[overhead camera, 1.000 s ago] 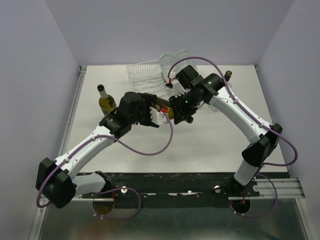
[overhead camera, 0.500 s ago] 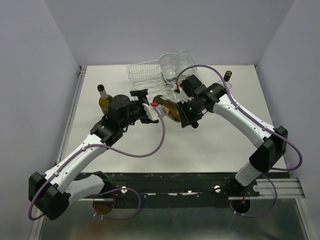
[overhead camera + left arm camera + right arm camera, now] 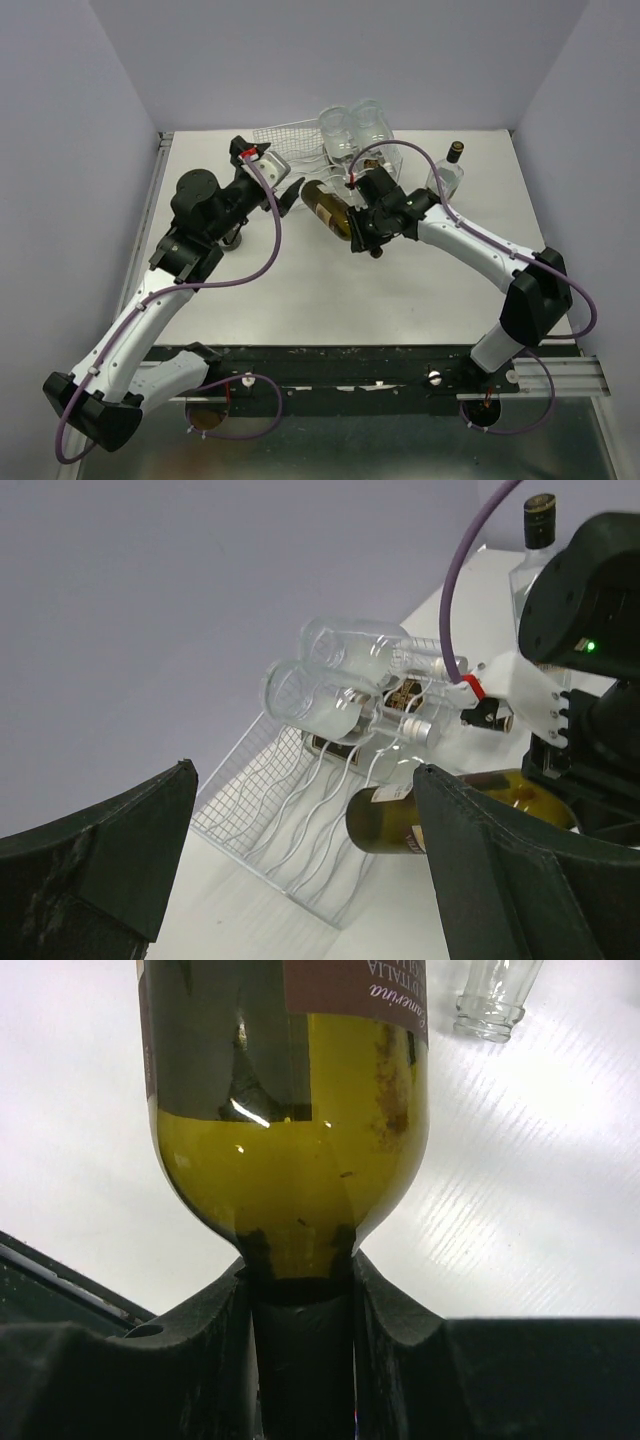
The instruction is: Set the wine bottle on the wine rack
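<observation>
Left hand (image 3: pixel 286 192) withdrew; wine bottle (image 3: pixel 325 207) lies base toward wine rack (image 3: pixel 285 145).

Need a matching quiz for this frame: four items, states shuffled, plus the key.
Items:
1. wine bottle
2. two clear bottles
3. black-capped bottle
4. left claw

States:
A. open, holding nothing
B. lying on the wine rack
C. neck held in the right claw
D. standing upright on the table

Pairs: 1-C, 2-B, 3-D, 4-A
</observation>
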{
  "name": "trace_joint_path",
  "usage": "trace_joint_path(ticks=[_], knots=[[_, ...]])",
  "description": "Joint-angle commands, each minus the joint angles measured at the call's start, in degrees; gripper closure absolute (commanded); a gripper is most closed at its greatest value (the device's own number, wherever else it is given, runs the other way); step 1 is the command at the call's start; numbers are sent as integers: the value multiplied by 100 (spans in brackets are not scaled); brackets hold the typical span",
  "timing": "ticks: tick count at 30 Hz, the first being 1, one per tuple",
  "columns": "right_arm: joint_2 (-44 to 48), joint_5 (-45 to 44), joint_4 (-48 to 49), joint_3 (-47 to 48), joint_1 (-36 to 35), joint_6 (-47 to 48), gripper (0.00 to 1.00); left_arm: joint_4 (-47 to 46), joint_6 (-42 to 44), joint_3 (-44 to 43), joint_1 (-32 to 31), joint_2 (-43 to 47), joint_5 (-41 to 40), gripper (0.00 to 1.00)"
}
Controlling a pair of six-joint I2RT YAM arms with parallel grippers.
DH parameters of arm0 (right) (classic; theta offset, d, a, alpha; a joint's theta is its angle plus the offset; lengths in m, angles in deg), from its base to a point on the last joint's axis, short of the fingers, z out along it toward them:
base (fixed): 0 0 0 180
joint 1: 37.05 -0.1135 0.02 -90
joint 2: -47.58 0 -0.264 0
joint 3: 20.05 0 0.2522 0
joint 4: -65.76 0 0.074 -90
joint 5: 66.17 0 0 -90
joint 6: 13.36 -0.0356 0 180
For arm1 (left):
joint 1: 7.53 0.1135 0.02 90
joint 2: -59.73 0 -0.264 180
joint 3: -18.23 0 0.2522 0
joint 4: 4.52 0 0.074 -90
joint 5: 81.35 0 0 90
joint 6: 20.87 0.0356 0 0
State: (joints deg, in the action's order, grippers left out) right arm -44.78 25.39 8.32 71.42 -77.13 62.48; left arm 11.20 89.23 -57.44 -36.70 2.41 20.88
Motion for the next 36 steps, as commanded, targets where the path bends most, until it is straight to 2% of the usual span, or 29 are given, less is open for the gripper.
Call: trace_joint_path(ticks=[1, 6, 15, 22, 26, 33, 36], knots=[[-211, -613, 1529, 164, -27, -211, 100, 51, -691, -129, 236, 98, 473, 1], [-590, -701, 1538, 412, -27, -246, 99, 24, -797, -172, 394, 125, 588, 1], [-836, -991, 2355, 227, -35, -527, 99, 94, -964, -242, 473, 151, 614, 1], [-1187, -1211, 3716, -98, -27, -939, 99, 103, -982, -216, 491, 160, 570, 1], [-1697, -1290, 4078, 208, -35, -1274, 99, 165, -981, -251, 500, 151, 605, 1], [-2312, -1667, 5360, 472, -62, -967, 99, 139, -1051, -295, 500, 37, 421, 1], [-2611, -1957, 5300, 911, -71, -993, 99, 112, -1087, -392, 491, -60, 456, 1]])
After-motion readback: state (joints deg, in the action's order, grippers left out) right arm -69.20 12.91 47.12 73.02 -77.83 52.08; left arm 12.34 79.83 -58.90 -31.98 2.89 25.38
